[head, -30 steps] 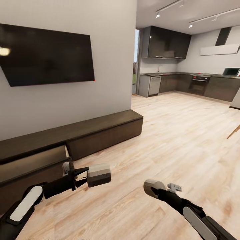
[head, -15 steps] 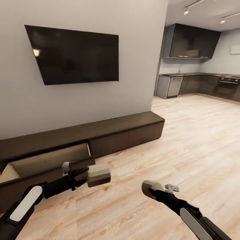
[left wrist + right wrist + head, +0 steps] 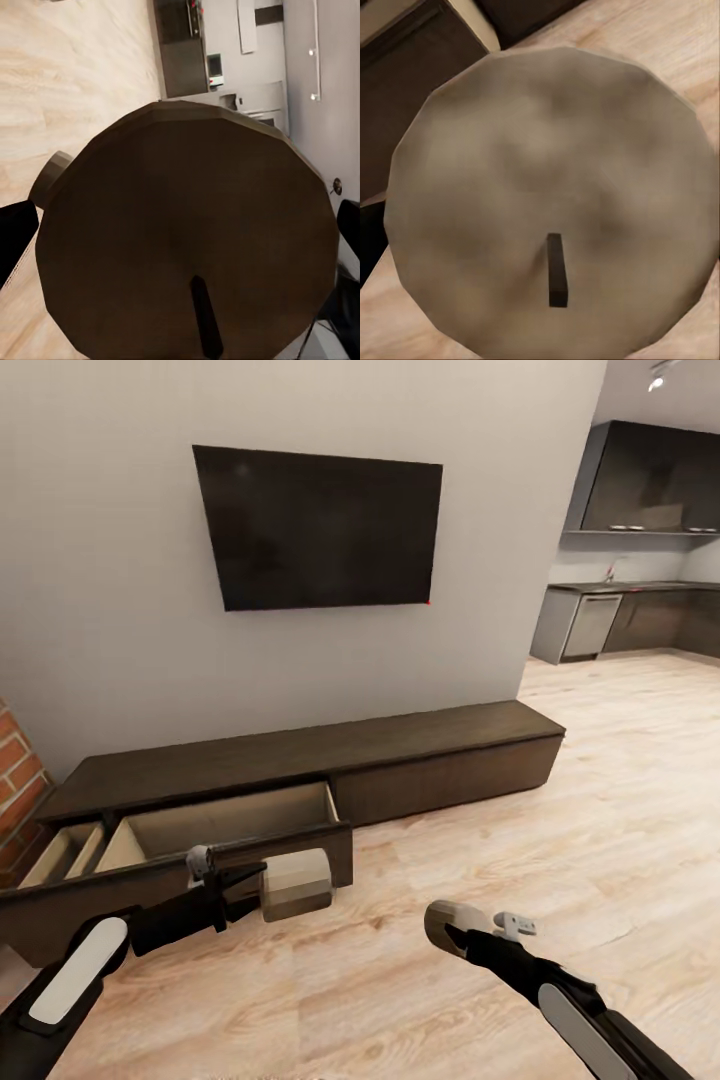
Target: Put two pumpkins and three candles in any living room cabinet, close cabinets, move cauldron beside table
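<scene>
View swung left, cabinet (image 3: 300,770) now whole | two candles: left gripper (image 3: 262,887) pinching brown candle (image 3: 295,883), right gripper (image 3: 440,928) pinching pale candle (image 3: 450,920) | wrist views show wicks.

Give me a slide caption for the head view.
Both grippers carry candles, left and right, toward the cabinet's open drawer.

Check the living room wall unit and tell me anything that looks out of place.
The cabinet has its left drawer pulled out, pale inside exposed and holding nothing I can see; the right front sits flush. Each tool, left and right, holds a candle. Nothing looks spilled or damaged.
</scene>
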